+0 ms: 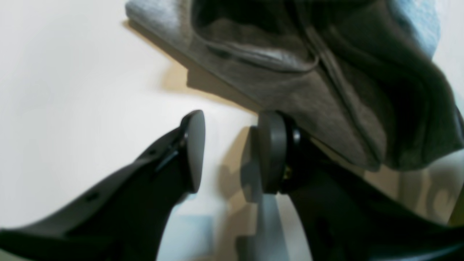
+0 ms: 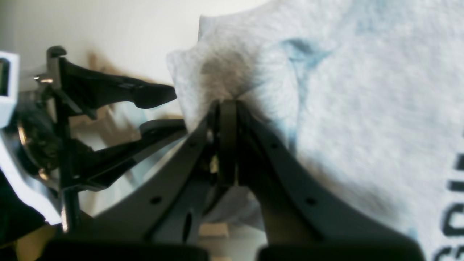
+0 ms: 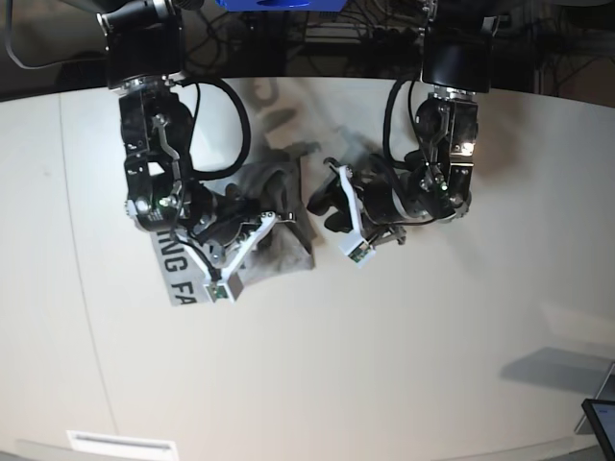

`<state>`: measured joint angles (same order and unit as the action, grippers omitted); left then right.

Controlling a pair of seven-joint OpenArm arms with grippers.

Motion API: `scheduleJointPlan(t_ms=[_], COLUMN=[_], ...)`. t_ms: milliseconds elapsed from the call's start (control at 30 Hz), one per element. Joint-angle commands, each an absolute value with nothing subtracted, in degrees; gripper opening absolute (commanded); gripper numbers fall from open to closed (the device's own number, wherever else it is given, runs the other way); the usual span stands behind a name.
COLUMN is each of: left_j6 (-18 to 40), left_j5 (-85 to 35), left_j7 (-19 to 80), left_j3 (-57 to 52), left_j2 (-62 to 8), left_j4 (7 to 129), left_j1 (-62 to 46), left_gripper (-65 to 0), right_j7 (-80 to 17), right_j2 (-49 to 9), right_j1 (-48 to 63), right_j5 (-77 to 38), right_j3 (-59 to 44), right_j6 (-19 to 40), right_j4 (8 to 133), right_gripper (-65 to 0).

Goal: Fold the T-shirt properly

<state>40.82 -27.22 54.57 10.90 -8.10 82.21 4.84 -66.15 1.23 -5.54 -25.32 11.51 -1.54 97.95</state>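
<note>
The heather-grey T-shirt lies bunched and partly folded on the white table, with black lettering showing at its left end. My right gripper is shut on a fold of the T-shirt near its edge, and the lettering runs off the frame's right side. My left gripper is open and holds nothing. It sits just beside the T-shirt, with one pad under the hanging hem. In the base view the left gripper is right of the bundle.
The left arm reaches in from the back right and the right arm from the back left. Cables run behind the table. A dark device corner sits at the front right, and a white strip at the front left.
</note>
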Motion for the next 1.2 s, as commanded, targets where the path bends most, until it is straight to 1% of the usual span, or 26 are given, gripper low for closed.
scheduleJointPlan(t_ms=[0, 100, 200, 400, 467, 533, 600, 667, 733, 833, 900, 1167], left_j6=[40.00, 40.00, 40.00, 40.00, 40.00, 40.00, 40.00, 40.00, 40.00, 40.00, 40.00, 40.00], left_j5=[-23.16, -23.08, -23.16, -22.73, -22.64, -22.64, -22.64, -22.64, -22.55, -22.55, -22.55, -22.55], left_j7=[59.30, 59.38, 59.38, 59.38, 59.38, 59.38, 59.38, 59.38, 59.38, 59.38, 59.38, 59.38], left_j3=[9.01, 6.64, 6.73, 6.37, 6.46, 6.64, 6.64, 6.73, 6.46, 6.29, 6.29, 6.64], left_j2=[-9.27, -9.45, -10.77, -10.77, -10.77, -10.77, -11.03, -11.03, -11.03, -11.03, -11.03, -11.03], left_j4=[82.59, 84.44, 85.32, 85.32, 85.14, 85.14, 85.14, 85.14, 85.14, 85.05, 85.32, 85.23], left_j1=[3.74, 2.95, 2.59, 1.80, 1.80, 1.80, 1.80, 1.80, 1.80, 1.80, 1.80, 1.80], left_gripper=[-41.0, -41.0, -41.0, -41.0, -41.0, -41.0, -41.0, -41.0, -41.0, -41.0, -41.0, -41.0], right_j7=[-64.22, -63.69, -63.78, -63.78, -64.22, -66.77, -69.85, -70.99, -71.25, -71.25, -71.25, -70.81], right_j2=[1.63, 1.71, 2.68, 3.30, 3.03, 2.68, 0.75, -0.04, -0.40, -0.40, -0.40, -0.04], right_j1=[-6.90, -8.22, -9.80, -12.00, -12.70, -13.41, -14.20, -14.29, -12.97, -9.80, -8.13, -6.02], right_j5=[-26.33, -26.33, -26.33, -26.33, -26.33, -25.98, -25.89, -25.98, -26.24, -26.33, -26.33, -26.42], right_j3=[12.26, 14.02, 14.81, 14.90, 14.90, 14.81, 14.46, 14.29, 10.95, 6.11, 4.62, 4.26], right_j6=[-1.36, -1.36, -1.36, -1.36, -1.54, -1.98, -4.88, -8.13, -9.19, -9.19, -9.19, -9.10], right_j4=[98.68, 98.15, 97.19, 96.31, 97.54, 100.26, 103.78, 104.66, 104.04, 104.31, 104.31, 102.90], right_gripper=[-64.9, -64.9, -64.9, -64.9, -64.9, -64.9, -64.9, -64.9, -64.9, -64.9, -64.9, -64.9])
